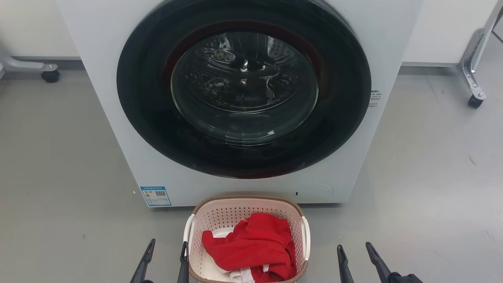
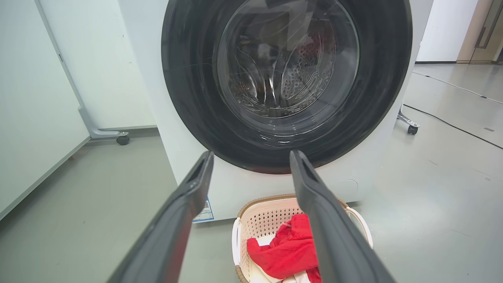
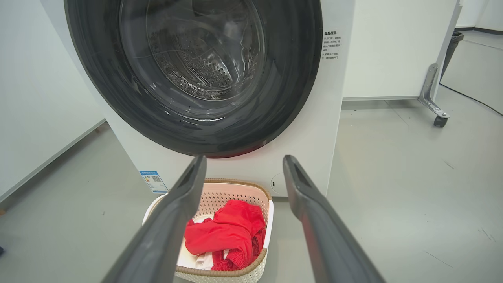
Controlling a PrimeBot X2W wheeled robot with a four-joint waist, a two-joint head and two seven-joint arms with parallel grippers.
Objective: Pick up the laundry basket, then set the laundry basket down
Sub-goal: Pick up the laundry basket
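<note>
The laundry basket [image 1: 228, 214], cream with perforated walls, a brown woven-look rim and white side handles, stands on the grey floor just in front of the washer [image 1: 94, 78]. Red and white clothes [image 1: 251, 243] lie inside it. My left gripper [image 1: 168, 249] is open, low and just left of the basket's left handle. My right gripper [image 1: 354, 249] is open, a short way right of the basket's right handle. The left wrist view has the basket [image 2: 267, 216] beneath the open left gripper [image 2: 251, 159]. From the right wrist, the basket [image 3: 235, 194] lies below and left of the open right gripper [image 3: 244, 163].
The washer's round dark glass door [image 1: 243, 86] is closed, right behind the basket. A wheeled metal frame leg [image 1: 473, 84] stands at the far right and a caster [image 1: 50, 74] at the far left. White panels line the back wall. A cable [image 2: 452, 124] crosses the floor.
</note>
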